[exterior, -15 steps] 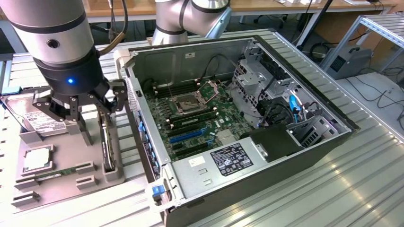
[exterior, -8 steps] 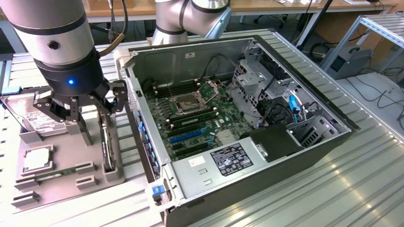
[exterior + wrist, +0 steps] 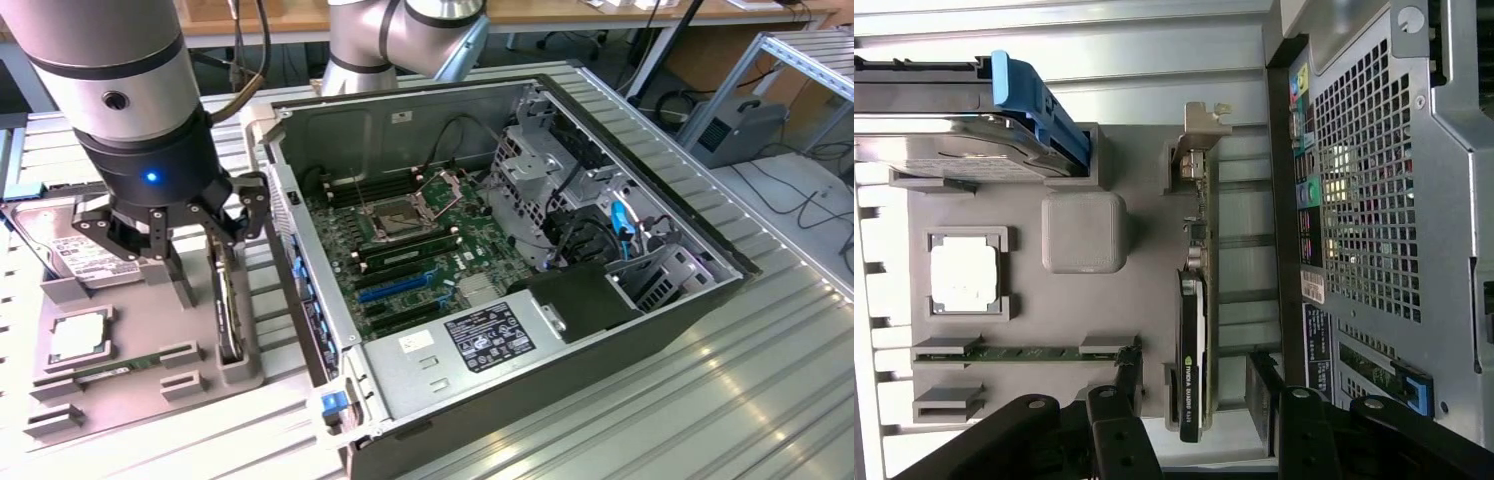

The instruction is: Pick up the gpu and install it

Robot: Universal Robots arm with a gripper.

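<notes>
The gpu (image 3: pixel 1192 345) is a thin dark card standing on its edge in a slot of the grey holder tray (image 3: pixel 1144 215), its silvery bracket (image 3: pixel 1204 125) at the far end. In the exterior view the gpu (image 3: pixel 230 305) stands at the tray's edge nearest the computer. My gripper (image 3: pixel 200 255) hangs just above the card and is open. In the wrist view my gripper (image 3: pixel 1192 410) has one dark finger on each side of the card's near end, touching nothing.
The open computer case (image 3: pixel 641 300) lies to the exterior view's right, its motherboard (image 3: pixel 414 250) with blue slots (image 3: pixel 394 290) exposed. On the tray (image 3: pixel 134 405) are a hard drive (image 3: pixel 83 255), a processor (image 3: pixel 78 335) and a green memory stick (image 3: pixel 114 368).
</notes>
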